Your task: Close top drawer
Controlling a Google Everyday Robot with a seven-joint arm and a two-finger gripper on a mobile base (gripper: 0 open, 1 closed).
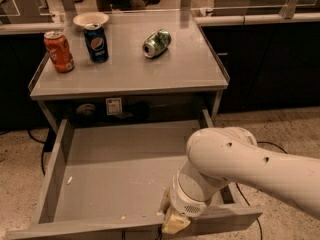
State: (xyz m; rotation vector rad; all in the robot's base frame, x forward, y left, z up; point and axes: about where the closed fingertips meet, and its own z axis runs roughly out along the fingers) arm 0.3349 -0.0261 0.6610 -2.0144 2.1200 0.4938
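Plain grey top drawer (52,181), cream-tan gripper (175,223) at its front edge, white arm (240,164) dotted with small dark holes, grey tabletop (130,71), 1 orange can (58,51), 1 blue can (96,43), 1 green can (156,43), white bowl (90,19), speckled beige floor (20,154).

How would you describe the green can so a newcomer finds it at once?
The grey table stands above the open top drawer, gripper at its front edge. The green can is the rightmost can there; unlike the orange can and blue can, it lies on its side.
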